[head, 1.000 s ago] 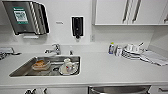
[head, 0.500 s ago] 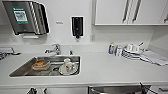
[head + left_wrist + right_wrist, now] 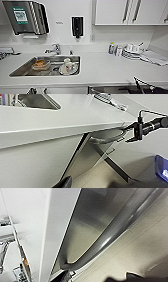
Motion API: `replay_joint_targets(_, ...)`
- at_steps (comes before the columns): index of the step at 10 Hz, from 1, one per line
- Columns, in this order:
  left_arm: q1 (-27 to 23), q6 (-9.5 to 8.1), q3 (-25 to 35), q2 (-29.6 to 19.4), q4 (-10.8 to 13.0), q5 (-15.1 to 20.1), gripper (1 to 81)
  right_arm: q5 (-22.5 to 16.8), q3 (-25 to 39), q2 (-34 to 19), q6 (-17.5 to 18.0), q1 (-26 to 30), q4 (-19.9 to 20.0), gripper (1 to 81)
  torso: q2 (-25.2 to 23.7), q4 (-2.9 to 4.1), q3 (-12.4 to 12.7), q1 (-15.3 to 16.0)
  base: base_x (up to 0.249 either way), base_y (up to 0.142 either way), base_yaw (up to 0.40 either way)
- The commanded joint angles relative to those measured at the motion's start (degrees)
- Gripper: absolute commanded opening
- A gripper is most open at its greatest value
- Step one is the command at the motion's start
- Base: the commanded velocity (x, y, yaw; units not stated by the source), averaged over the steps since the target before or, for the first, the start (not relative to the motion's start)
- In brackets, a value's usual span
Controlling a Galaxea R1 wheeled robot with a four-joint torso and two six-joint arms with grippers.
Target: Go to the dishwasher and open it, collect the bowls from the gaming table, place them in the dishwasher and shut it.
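Facing a smooth white worktop (image 3: pixel 107 67) spanning the whole width, glossy and flat. Set into its left half, a rectangular stainless-steel sink (image 3: pixel 22 70) holding a clear food container (image 3: pixel 40 65) and a white mug (image 3: pixel 68 64) on a plate. Under the worktop's front edge, toward the right: the dishwasher (image 3: pixel 100 225), brushed steel front tilted slightly out at the top, round steel bar handle (image 3: pixel 112 238) running along it. Right arm (image 3: pixel 147 126) reaching to that handle, thin and black; gripper state impossible to tell. Same for the left gripper. Toward the worktop's right back corner, stacked white plates and cups (image 3: pixel 131 51), beside small bottles (image 3: pixel 111 48). Matching the earlier views on the worktop, nothing shifted there.
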Motion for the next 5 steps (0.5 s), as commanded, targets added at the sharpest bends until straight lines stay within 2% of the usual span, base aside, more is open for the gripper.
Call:
replay_joint_targets(1, -5.22, 0.2, 1.32, -1.77, 0.22, 0.76, 81.1, -3.45, -2.81, -0.22, 2.85, 9.38, 0.27, 81.1, 0.0, 0.0, 0.0, 0.0, 0.0, 0.0, 0.0)
replay_joint_targets(2, -5.22, 0.2, 1.32, -1.6, 0.31, 0.76, 81.1, -3.45, -4.13, -0.22, 2.85, 9.38, 0.27, 81.1, 0.0, 0.0, 0.0, 0.0, 0.0, 0.0, 0.0)
replay_joint_targets(5, -5.22, 0.2, 0.97, -0.89, 0.4, 0.76, 81.1, -3.45, -7.55, -0.56, 6.36, 9.03, 0.36, 81.1, 0.0, 0.0, -0.02, 0.02, 0.0, 0.0, 0.0)
